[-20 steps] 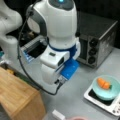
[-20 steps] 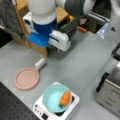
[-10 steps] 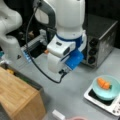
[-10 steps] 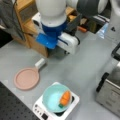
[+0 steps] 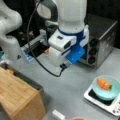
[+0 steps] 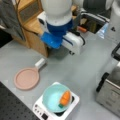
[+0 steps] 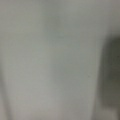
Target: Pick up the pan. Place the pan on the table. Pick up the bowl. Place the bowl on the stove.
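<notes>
Looking over the scene, we are finding the work largely finished as far as these pictures show. The pan (image 6: 26,78) is lying flat on the table (image 6: 82,67) at the lower left of a front view, its white handle pointing up and to the right, well apart from the arm. Only a sliver of its rim (image 5: 77,118) is showing at the bottom edge of a front view. The bowl (image 6: 55,97) is sitting on the stove (image 6: 40,110) at the bottom centre of that front view, with a carrot (image 6: 65,98) lying inside it; in a front view the same bowl (image 5: 106,87) is resting on the stove (image 5: 100,101) at the lower right, just below the toaster oven (image 5: 101,42).

We are seeing the gripper (image 6: 71,43) raised above the table in the upper middle of both front views, beside the wooden box (image 6: 32,30) and well apart from pan and bowl alike. Nothing is hanging from it, and it is touching nothing. Its jaws are parted. The wrist view is showing a blurred grey surface with a dark shape at the right edge.

So we are judging both placings done, with nothing left visibly outstanding.
</notes>
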Motion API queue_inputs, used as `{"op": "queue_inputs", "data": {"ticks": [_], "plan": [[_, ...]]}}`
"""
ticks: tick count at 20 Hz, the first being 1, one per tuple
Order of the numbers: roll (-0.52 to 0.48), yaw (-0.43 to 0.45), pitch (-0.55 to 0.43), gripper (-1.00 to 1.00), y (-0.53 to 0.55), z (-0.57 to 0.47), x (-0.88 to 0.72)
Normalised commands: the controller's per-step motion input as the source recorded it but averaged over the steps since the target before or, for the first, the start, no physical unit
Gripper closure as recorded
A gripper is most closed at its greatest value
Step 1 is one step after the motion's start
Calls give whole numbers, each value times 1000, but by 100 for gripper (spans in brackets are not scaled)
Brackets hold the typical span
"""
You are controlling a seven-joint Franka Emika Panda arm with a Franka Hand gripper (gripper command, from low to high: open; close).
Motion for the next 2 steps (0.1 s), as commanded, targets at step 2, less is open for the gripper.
{"op": "queue_inputs", "data": {"ticks": [2], "plan": [[39, -12, -40, -100, -23, -64, -181]]}}
